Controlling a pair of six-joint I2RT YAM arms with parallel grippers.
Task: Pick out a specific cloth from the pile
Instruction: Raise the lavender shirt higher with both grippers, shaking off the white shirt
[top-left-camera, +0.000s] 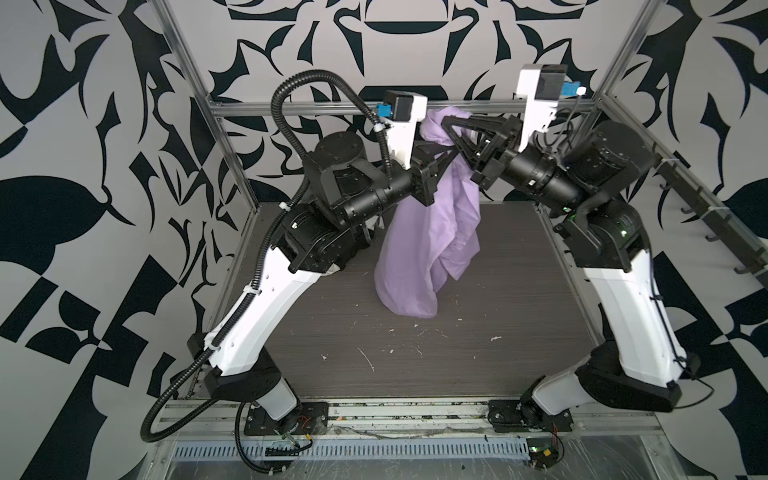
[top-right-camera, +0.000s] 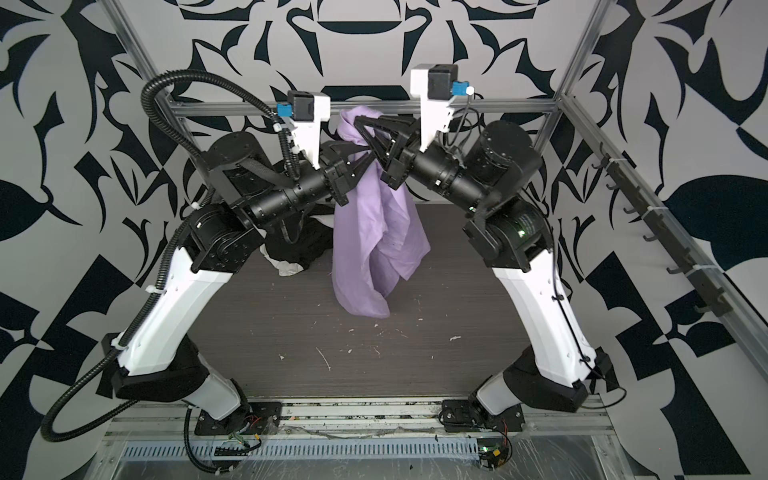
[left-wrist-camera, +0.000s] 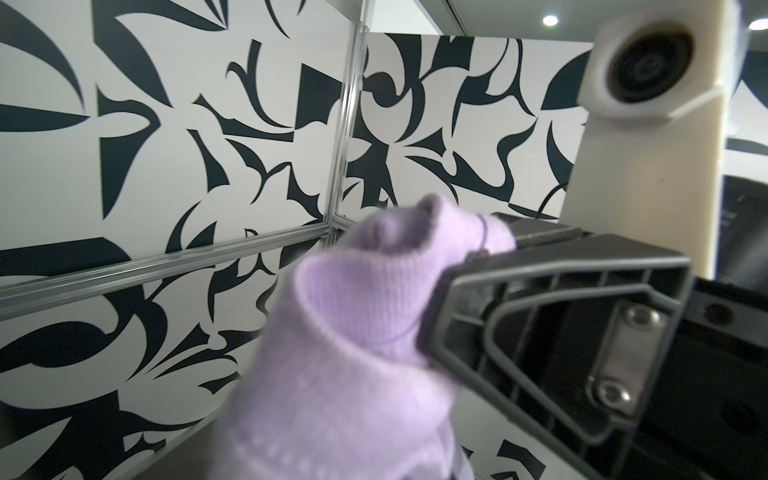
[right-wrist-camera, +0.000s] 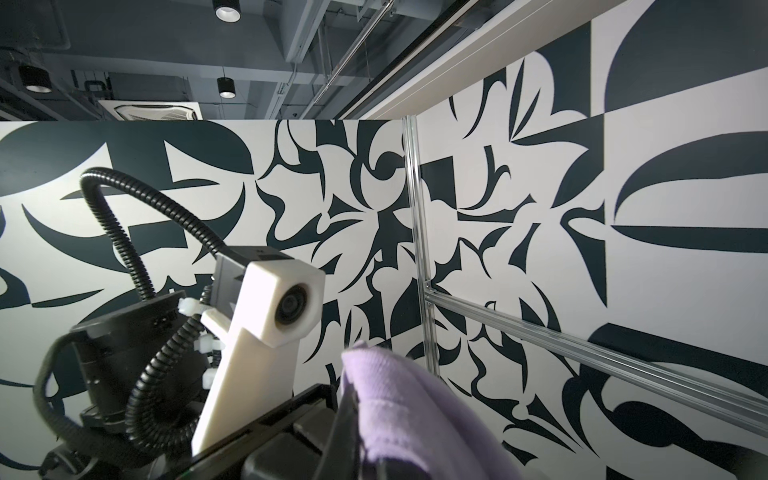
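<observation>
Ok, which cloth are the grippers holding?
The lilac cloth, pinched near its top by the left gripper and right gripper, hanging down; the black cloth and white cloth lie on the table under the left arm.

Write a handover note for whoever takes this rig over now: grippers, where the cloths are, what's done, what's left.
Left gripper: shut on the lilac cloth.
Right gripper: shut on the same cloth near its top.
The cloth hangs over the table; the pile, black and white fabric, lies under the left arm.
Done: lilac cloth lifted out.
Left: probably set it down apart and release.
</observation>
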